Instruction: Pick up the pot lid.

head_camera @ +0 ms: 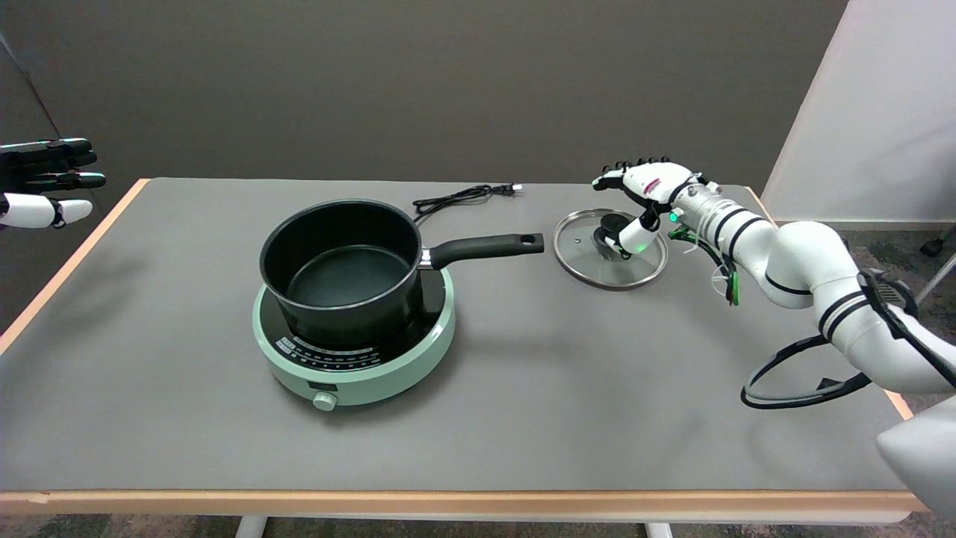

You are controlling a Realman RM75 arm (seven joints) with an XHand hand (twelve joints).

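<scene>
A round glass pot lid (590, 261) with a metal rim and a black knob (611, 225) lies flat on the grey table, right of the pot's handle. My right hand (644, 196) hovers over the lid's far right part, low above it. Its fingers stretch out toward the left above the knob, and its thumb (633, 237) hangs down just right of the knob, close to the glass. The fingers are apart and hold nothing. Whether the thumb touches the knob is unclear.
A black saucepan (342, 269) stands on a mint-green induction cooker (357, 359) at table centre, its handle (487, 247) pointing toward the lid. A black power cord (459, 197) lies behind. The idle left hand (45, 183) hangs at upper left. A cable loop (799, 373) droops under my right arm.
</scene>
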